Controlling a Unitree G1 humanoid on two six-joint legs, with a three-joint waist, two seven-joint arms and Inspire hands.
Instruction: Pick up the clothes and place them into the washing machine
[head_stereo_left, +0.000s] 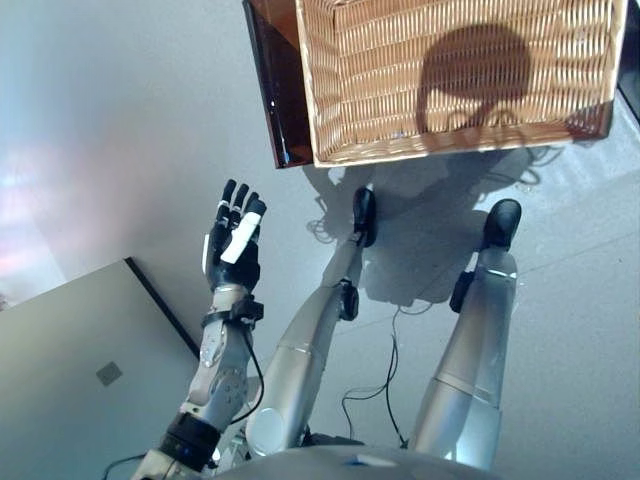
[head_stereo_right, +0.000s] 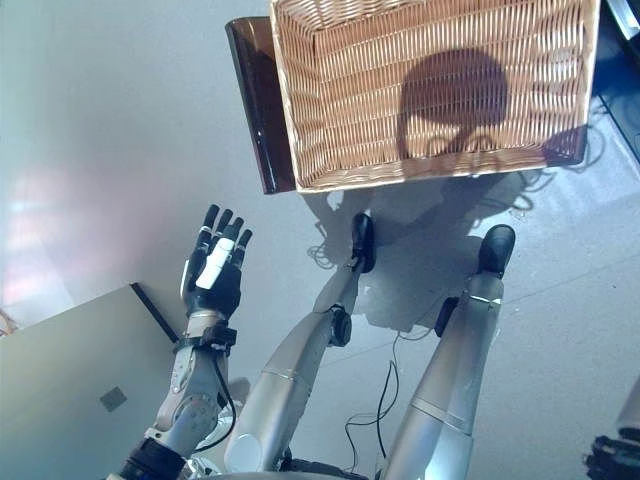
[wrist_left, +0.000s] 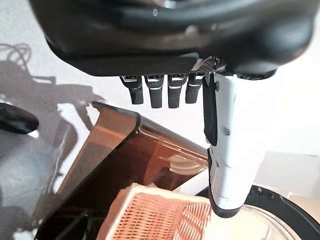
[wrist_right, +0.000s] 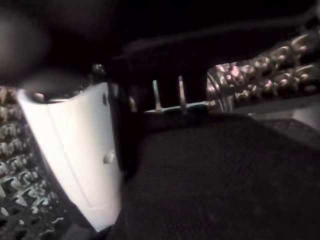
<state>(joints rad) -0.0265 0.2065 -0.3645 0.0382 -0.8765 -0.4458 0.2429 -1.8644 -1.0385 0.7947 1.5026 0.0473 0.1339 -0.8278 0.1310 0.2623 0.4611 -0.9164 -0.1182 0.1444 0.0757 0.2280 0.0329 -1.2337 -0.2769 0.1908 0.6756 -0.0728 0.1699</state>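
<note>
The wicker basket (head_stereo_left: 450, 148) stood on a brown see-through stand at the top of the head views. Its woven bottom lay bare under a round shadow, and no clothes showed inside it. The brown see-through stand stuck out past the basket's left wall. At the lower left lay a flat grey surface (head_stereo_left: 80, 380) with a dark edge and a small square mark; what it belonged to could not be told.

The left hand (head_stereo_left: 235, 240) hung raised over the bare floor, between the grey surface and the basket and well apart from both. Its fingers (wrist_left: 160, 92) were straight and spread, the white-covered thumb out beside them, and it held nothing. Past them its wrist view showed the brown stand, a corner of the basket and a dark round rim (wrist_left: 280, 205) low at the side.

The right hand (wrist_right: 75, 160) showed clearly only in its own wrist view. It sat inside a drum (wrist_right: 260, 80) of shiny perforated metal, whose wall appeared on both sides of it. A dark cloth (wrist_right: 215, 180) filled most of that view, lying in the drum right against the hand's white thumb. The fingers were mostly lost in the dark, so whether they gripped the cloth or were loose could not be told.
</note>
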